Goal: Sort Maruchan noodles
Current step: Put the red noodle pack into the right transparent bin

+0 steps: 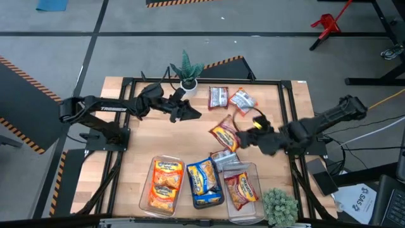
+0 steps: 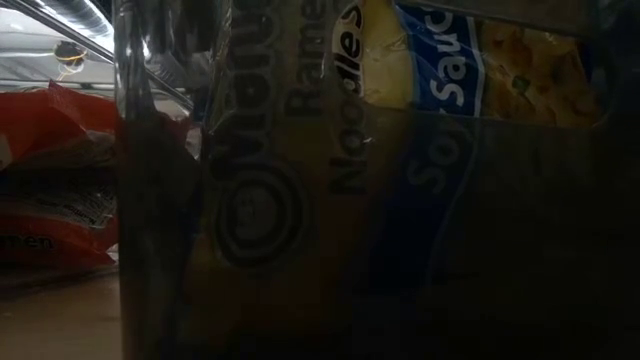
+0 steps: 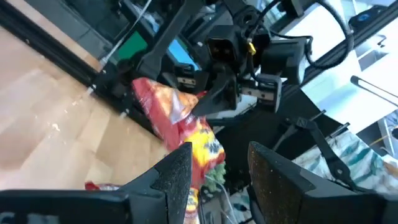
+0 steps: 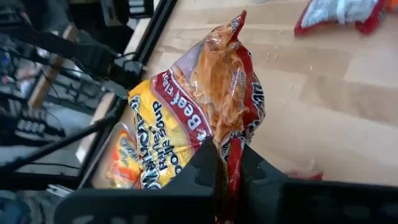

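— How far along are you?

— Three bins point(image 1: 239, 170) at the near edge hold packets. My right gripper point(image 1: 243, 137) is clamped on a red packet point(image 1: 225, 135) mid-table; two more point(image 1: 230, 98) lie by the plant point(image 1: 187, 68).

— Room?

— Bare wood on most sides of it. My left gripper point(image 1: 187, 112) hangs part-open, empty.

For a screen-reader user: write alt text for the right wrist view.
The right gripper, fingers shut, pinches the edge of a red-and-yellow Maruchan noodle packet and holds it above a light wooden table. Another red-edged packet lies on the table farther off, and the table's dark frame runs along one side.
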Tool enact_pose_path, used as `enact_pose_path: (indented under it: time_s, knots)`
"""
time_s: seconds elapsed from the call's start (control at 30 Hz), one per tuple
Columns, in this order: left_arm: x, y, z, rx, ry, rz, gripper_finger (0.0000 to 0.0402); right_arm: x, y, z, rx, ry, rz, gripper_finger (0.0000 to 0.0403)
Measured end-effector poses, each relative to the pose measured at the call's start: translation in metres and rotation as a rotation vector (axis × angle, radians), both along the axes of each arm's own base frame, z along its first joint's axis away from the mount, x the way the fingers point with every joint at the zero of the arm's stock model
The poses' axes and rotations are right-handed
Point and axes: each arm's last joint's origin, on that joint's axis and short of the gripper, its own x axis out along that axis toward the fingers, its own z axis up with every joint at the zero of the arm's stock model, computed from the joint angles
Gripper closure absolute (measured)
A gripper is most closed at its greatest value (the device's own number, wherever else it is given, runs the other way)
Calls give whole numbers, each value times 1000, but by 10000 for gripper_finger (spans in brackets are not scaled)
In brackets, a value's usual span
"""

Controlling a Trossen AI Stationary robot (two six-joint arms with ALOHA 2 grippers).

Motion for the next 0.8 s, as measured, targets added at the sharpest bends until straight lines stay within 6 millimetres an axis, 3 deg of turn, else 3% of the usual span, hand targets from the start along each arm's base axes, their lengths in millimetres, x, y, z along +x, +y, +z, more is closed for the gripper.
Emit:
enact_pose_path:
  time_s: [0.33, 0.5, 0.8]
  knots:
    - [2, -10, 1, 0, -4, -17, 250, -34, 56, -2, 86, -128, -15, 402]
    - [3, -16, 2, 0, -8, -23, 250, -44, 71, -6, 114, -143, 0, 402]
    - [6, -32, 2, -1, -8, -75, 250, -44, 87, -18, 114, -117, 18, 402]
